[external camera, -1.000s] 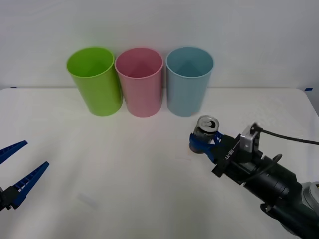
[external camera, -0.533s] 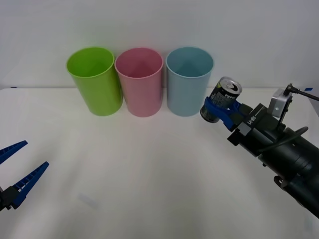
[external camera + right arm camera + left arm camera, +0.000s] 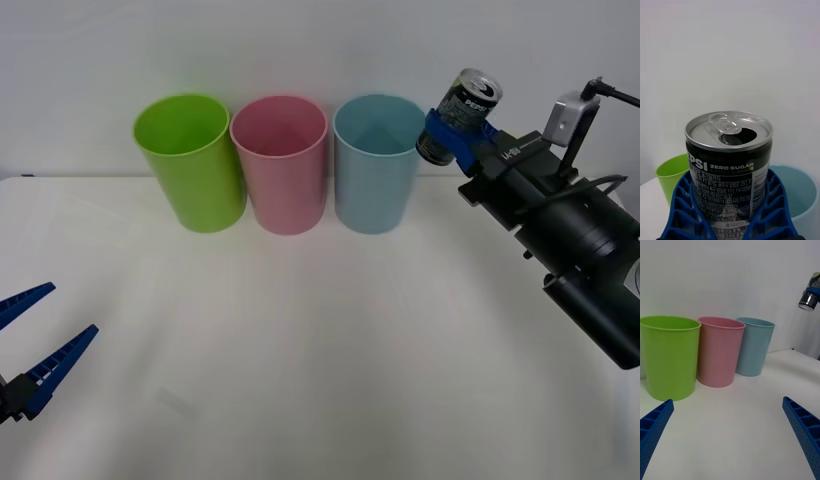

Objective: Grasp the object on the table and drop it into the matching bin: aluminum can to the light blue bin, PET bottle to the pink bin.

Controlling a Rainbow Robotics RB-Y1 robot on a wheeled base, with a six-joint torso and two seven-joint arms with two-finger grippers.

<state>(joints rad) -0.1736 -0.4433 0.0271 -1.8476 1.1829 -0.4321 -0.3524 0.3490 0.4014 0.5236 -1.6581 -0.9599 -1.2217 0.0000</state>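
My right gripper (image 3: pixel 450 131) is shut on the aluminum can (image 3: pixel 460 115), a dark can with a shiny pull-tab top. It holds the can tilted in the air, just right of the light blue bin (image 3: pixel 378 163) and higher than its rim. In the right wrist view the can (image 3: pixel 729 165) sits between the blue fingers (image 3: pixel 773 206), with the light blue bin (image 3: pixel 797 195) behind it. The pink bin (image 3: pixel 280 163) stands left of the light blue one. My left gripper (image 3: pixel 35 345) hangs open over the white table (image 3: pixel 300 350) at the near left. The left wrist view also catches the can (image 3: pixel 810 296) aloft.
A lime green bin (image 3: pixel 190 160) stands left of the pink bin; the three bins form a row along the table's far edge against a white wall. The right arm (image 3: pixel 580 240) reaches in from the right side.
My right gripper has carried the can up off the table and back toward the light blue bin, ending higher than its rim. The left gripper has not moved.
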